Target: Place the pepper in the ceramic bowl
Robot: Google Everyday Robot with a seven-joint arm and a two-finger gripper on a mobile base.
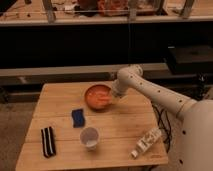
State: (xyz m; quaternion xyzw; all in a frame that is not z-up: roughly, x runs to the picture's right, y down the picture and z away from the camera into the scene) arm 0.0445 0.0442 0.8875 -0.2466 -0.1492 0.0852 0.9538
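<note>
Jaws at ceramic bowl [86, 98] rim, pepper [103, 97] just beside

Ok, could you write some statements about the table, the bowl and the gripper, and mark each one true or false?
1. The gripper is at the rim of the ceramic bowl. True.
2. The blue block lies inside the bowl. False: it lies on the table, beside the bowl.
3. The white cup stands upright on the table. True.
4. The black striped object is at the picture's right. False: it lies near the table's front left corner.
</note>
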